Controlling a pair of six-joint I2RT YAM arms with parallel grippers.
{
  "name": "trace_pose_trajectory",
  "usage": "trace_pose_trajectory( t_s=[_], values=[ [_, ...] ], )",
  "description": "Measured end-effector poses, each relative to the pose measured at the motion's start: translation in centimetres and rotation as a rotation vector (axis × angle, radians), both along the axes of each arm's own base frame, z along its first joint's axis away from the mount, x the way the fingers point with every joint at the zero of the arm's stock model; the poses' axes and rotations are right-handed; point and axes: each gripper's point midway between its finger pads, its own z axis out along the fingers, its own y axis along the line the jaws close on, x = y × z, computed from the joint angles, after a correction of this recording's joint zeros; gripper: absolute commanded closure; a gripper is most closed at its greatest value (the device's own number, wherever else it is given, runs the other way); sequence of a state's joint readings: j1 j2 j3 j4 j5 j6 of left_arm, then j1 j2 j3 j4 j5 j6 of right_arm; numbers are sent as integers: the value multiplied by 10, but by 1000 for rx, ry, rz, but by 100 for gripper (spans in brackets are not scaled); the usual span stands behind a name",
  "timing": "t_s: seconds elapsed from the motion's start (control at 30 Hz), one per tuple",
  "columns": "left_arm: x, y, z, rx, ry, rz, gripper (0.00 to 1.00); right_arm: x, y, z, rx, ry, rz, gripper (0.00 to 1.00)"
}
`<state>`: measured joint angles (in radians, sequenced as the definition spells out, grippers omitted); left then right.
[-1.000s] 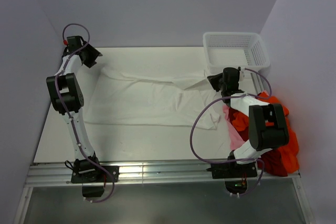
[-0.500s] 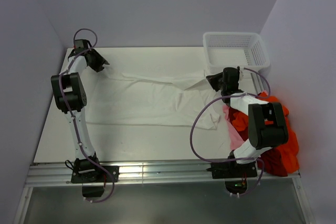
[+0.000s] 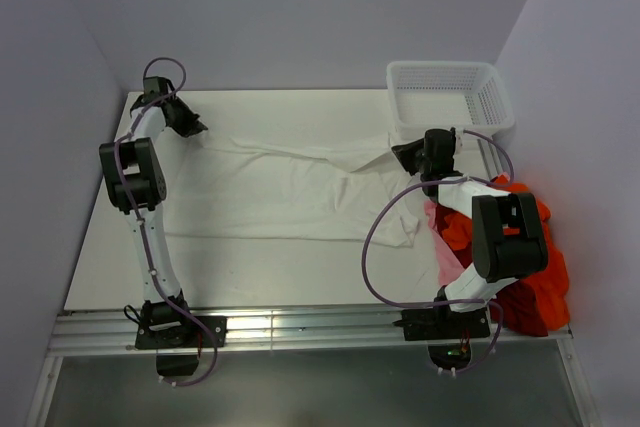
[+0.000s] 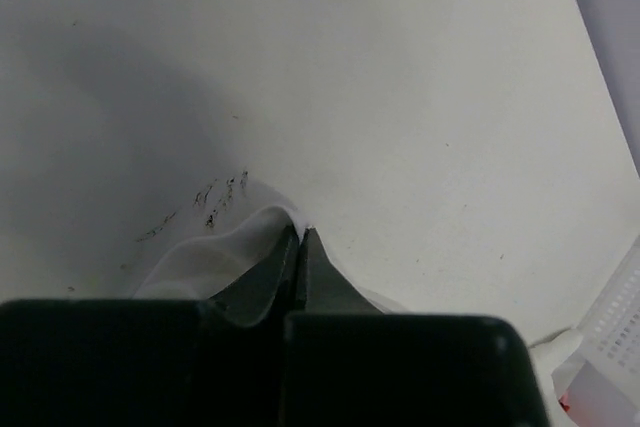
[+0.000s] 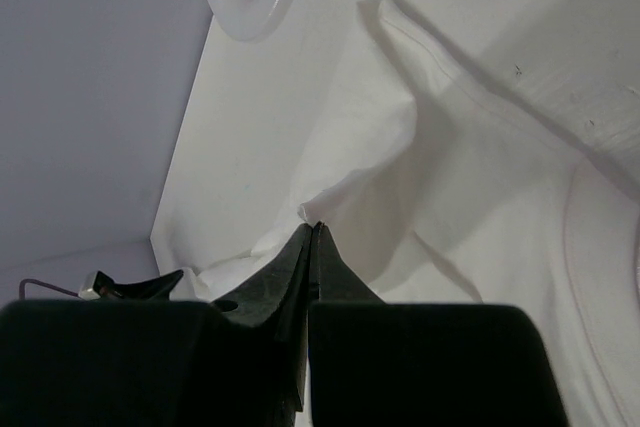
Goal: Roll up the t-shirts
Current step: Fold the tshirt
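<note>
Table (image 3: 250, 257) bears one white t-shirt (image 3: 280, 187), one basket (image 3: 497, 97)

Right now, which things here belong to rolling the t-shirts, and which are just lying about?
Belongs to the job:
- white t-shirt, spread flat, pinched at opposite ends by the left end effector and the right end effector
- orange-red t-shirts, heaped at the right edge

Just lying about:
- white mesh basket, far right corner
</note>
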<state>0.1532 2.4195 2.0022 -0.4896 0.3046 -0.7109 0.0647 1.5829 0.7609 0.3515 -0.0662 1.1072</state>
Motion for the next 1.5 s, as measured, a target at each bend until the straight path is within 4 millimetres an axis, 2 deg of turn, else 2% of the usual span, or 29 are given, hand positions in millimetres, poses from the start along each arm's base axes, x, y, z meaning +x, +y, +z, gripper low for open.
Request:
trace_pose_trajectory(
  t_s=[0.27,0.37,0.47,0.6,0.7,0.8,0.83,0.93,1.13,1.27,1.3,1.4,1.47,1.5],
  values=[
    [13,1,9,-155,-119,-9,100,0,1,0,2,0,3,100],
    [13,11,10,-212,-141,15,98,0,0,0,3,-1,4,100],
    [21,23,20,-238,-195,30,97,1,0,0,4,1,2,100],
    [25,31,28,-282,-257,43,94,10,2,3,14,-2,5,100],
    [23,30,28,-316,-267,47,88,23,4,17,26,-28,8,100],
    [25,29,34,-335,-288,33,70,41,6,39,38,-71,15,100],
    [26,28,36,-338,-299,28,61,47,7,46,40,-87,17,100],
    [28,26,43,-353,-325,10,53,60,10,60,46,-117,25,100],
    [35,23,53,-373,-354,-20,54,80,16,63,65,-121,47,100],
    [41,24,50,-377,-365,-36,65,90,19,55,79,-102,57,100],
    [42,23,47,-379,-361,-36,71,92,19,53,81,-98,57,100],
    [41,23,35,-396,-347,-37,75,97,21,46,91,-80,58,100],
    [41,22,28,-406,-342,-40,70,99,21,42,98,-70,56,100],
    [41,22,23,-410,-338,-38,61,101,21,41,105,-68,53,100]
  ],
)
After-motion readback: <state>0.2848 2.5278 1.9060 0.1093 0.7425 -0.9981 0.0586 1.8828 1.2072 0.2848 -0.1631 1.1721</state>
